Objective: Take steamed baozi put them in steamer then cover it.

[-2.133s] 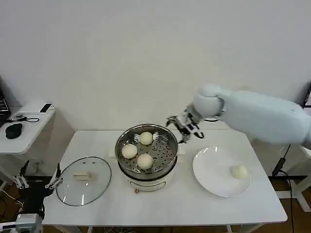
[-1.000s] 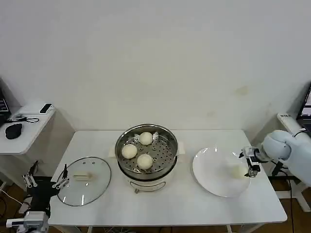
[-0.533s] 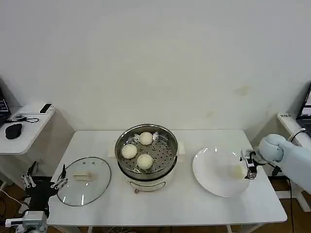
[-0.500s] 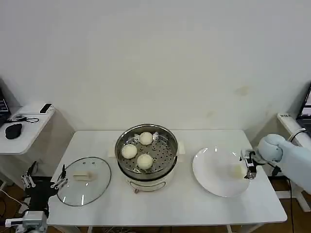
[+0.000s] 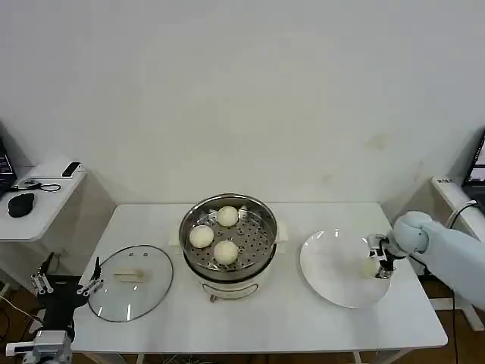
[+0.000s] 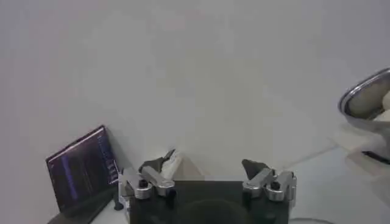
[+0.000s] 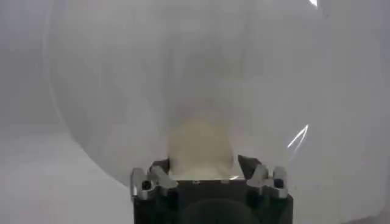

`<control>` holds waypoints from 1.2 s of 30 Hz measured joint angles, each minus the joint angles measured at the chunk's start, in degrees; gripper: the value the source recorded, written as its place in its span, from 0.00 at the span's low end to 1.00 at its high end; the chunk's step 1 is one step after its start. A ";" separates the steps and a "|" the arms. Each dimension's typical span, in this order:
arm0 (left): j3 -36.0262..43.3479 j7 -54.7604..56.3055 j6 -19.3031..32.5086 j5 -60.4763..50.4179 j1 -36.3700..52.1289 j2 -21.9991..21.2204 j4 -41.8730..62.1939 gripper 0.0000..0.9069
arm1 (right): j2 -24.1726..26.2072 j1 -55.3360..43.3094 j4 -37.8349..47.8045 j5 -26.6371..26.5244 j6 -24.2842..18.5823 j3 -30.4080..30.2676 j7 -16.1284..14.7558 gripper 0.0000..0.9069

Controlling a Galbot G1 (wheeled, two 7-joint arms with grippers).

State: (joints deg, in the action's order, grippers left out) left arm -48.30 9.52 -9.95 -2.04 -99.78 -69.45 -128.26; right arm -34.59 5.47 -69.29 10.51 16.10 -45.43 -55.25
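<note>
White table [image 5: 273,318] carries steamer [image 5: 228,243] at centre, uncovered, three steamed baozi [image 5: 226,251] on perforated tray. White plate [image 5: 333,277] right of steamer holds fourth baozi [image 5: 369,267] near right rim. Glass cover [image 5: 130,282] lies flat on table left of steamer, cream handle up. Right gripper [image 5: 381,258] at plate's right edge, fingers spread around fourth baozi, not yet closed on it. Left gripper [image 5: 64,284] parked high off table's left edge, fingers apart, empty.

I work in a lab or test room: a bare white wall [image 5: 242,91], a plain white table [image 5: 265,318], and past my left gripper [image 5: 64,282] a side desk [image 5: 38,199] holding a mouse [image 5: 21,202], cables, a laptop [image 6: 82,167]
</note>
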 measured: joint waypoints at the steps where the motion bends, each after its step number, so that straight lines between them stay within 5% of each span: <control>1: 0.00 0.00 0.00 0.00 -0.02 0.00 -0.02 1.00 | 0.01 -0.01 -0.01 0.02 0.08 0.05 -0.12 0.77; 22: 0.05 0.00 -0.13 0.00 0.30 0.40 -0.72 1.00 | 3.06 -5.23 -4.73 -2.70 1.30 -0.48 -2.51 0.74; 36: 0.21 -0.03 -0.22 -0.02 0.92 0.22 -0.83 1.00 | -3.85 -24.90 -10.14 -15.25 7.10 -11.01 0.92 0.74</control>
State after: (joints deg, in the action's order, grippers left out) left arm -48.10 9.49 -10.17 -2.06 -98.87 -69.22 -129.09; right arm -38.44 -19.43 -79.43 -4.73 23.20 -56.44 -54.34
